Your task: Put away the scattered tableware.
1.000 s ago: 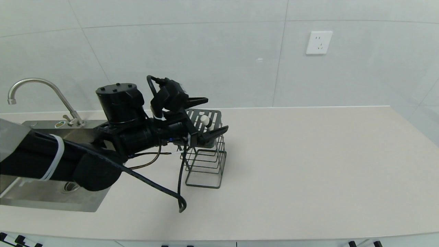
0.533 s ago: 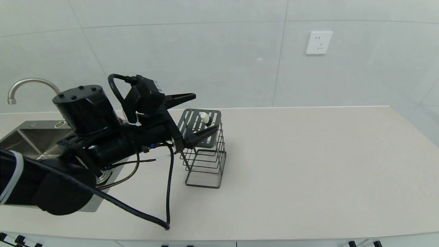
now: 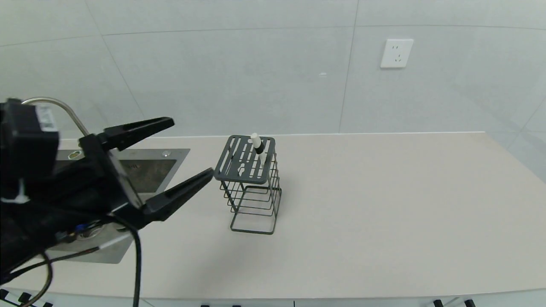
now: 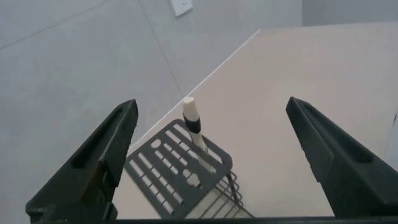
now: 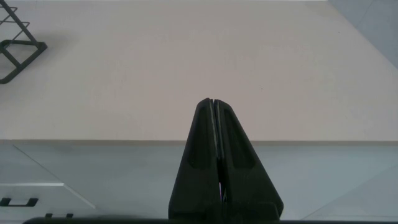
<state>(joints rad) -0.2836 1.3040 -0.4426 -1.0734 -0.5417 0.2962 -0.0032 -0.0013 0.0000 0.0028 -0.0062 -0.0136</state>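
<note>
Right gripper (image 5: 213,101), seen from behind, with its two dark fingers (image 5: 200,149) pressed flat together and the tip over the near edge of the beige table (image 5: 217,50). The base of a dark wire rack (image 5: 37,46) rests on the table, well apart from the gripper. Pale grey panels lie below the table's edge.

**Around the work area: table, sink and wall**

A pale beige table (image 3: 384,204) runs wide across the scene, its back edge meeting a wall of large light grey tiles (image 3: 256,64). A steel sink (image 3: 181,152) is set into the table at the robot's left, with a small round fitting (image 3: 164,153) on its deck. A curved metal faucet (image 3: 68,109) rises behind it. A white wall socket (image 3: 396,53) sits high on the tiles, well to the right.
</note>
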